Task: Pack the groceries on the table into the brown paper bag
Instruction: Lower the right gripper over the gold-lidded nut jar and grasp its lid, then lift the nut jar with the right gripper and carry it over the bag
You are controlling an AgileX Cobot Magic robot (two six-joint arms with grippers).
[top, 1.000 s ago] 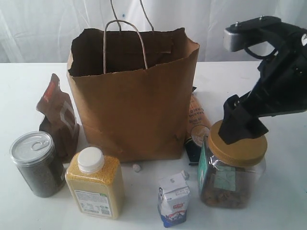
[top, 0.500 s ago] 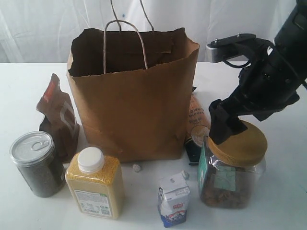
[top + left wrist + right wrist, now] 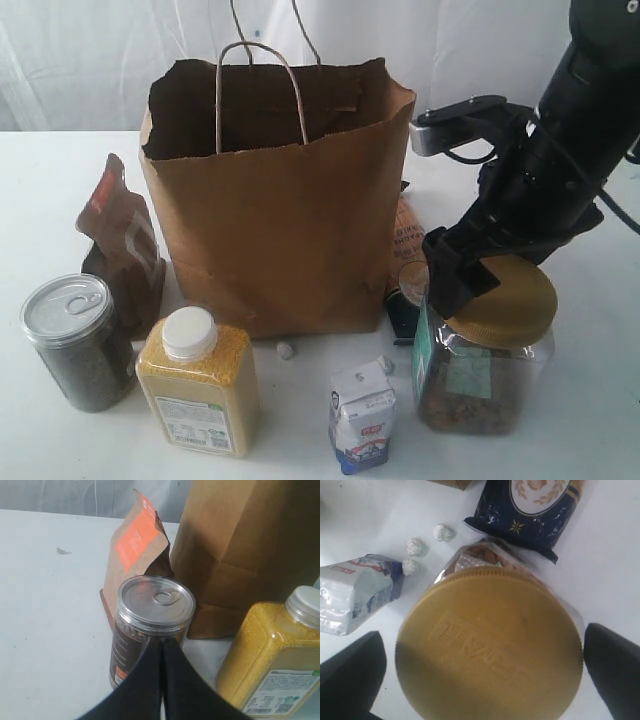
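Right gripper (image 3: 482,672) wide open, empty, straddling gold-lidded clear jar (image 3: 480,370); tight clearance, 1 finger may clip the lid, toppling it onto the small white-blue carton (image 3: 362,415) just beside it.

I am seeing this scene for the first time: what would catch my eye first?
The tall brown paper bag stands open in the middle of the white table. On the right, the black right gripper is open, with a finger on each side of the gold lid of a jar.
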